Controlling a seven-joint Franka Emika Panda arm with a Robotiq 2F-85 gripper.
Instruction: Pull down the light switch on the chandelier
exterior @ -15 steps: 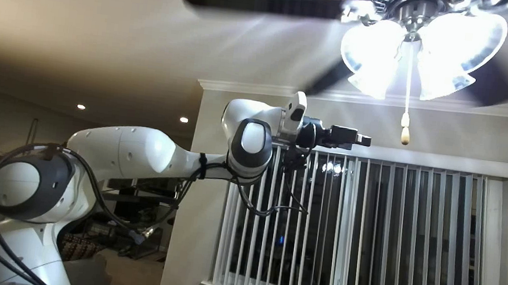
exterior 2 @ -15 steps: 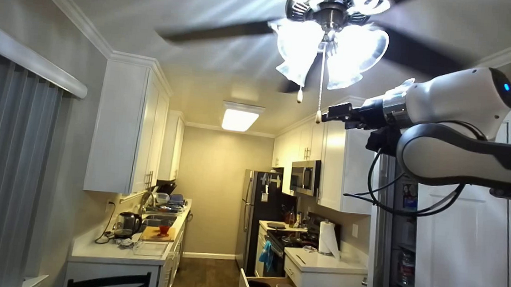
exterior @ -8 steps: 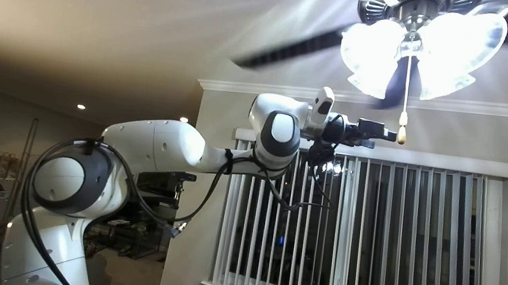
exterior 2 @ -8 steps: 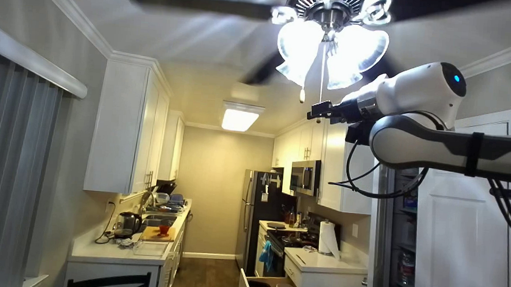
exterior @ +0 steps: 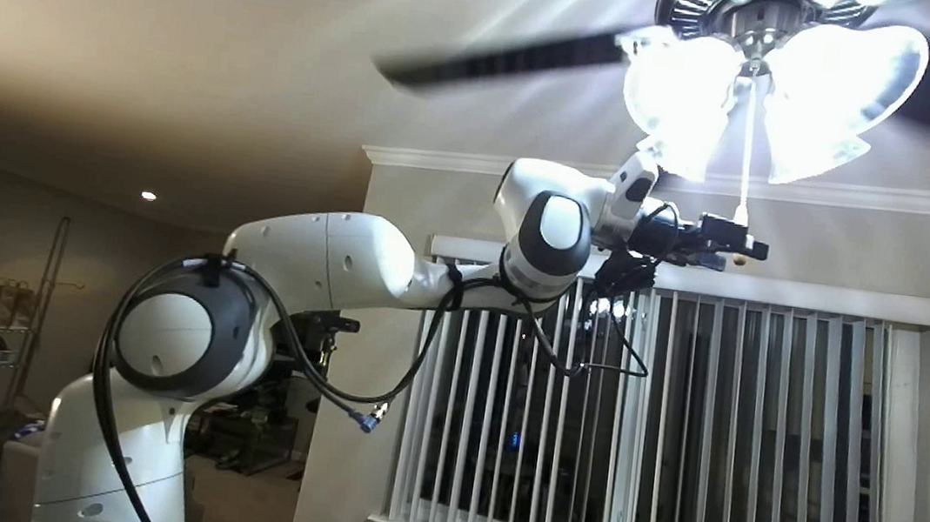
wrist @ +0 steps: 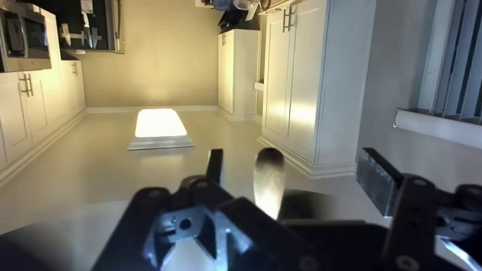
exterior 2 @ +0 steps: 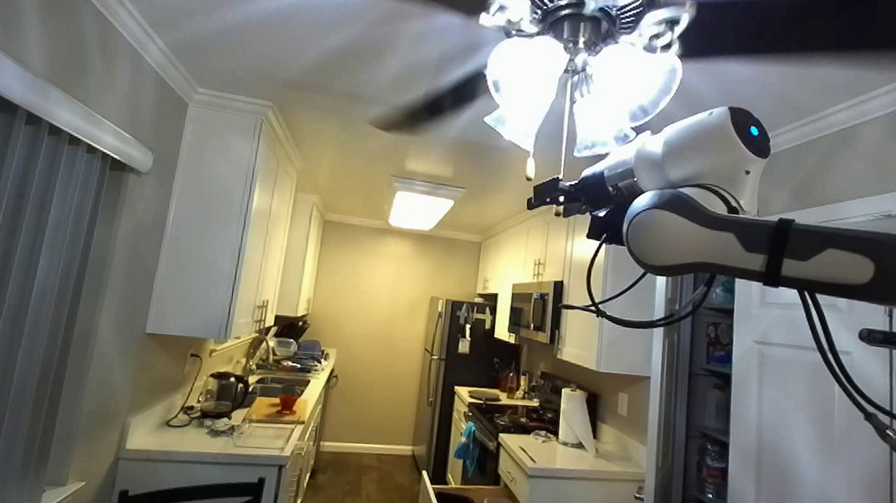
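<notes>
We've advanced gripper (exterior: 737, 255) rightward in exterior view: pull-chain knob (wrist: 269, 180), lower centre of wrist view, now between parted fingers (wrist: 376, 180). Closing, then pull, likely next.

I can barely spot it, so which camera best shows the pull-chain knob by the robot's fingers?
The wrist view: the knob appears large between the open fingers. In both exterior views, the fingers hide much, leaving its tip below.

The ceiling-fan chandelier (exterior: 759, 21) has white glass bell shades (exterior: 685, 93) and long dark blades (exterior: 510, 60); the two-fingered gripper (wrist: 295, 174) is black, the elongated pull-chain knob (wrist: 269, 180) cream, brown-tipped, the vertical blinds (exterior: 642, 421) grey-striped.
</notes>
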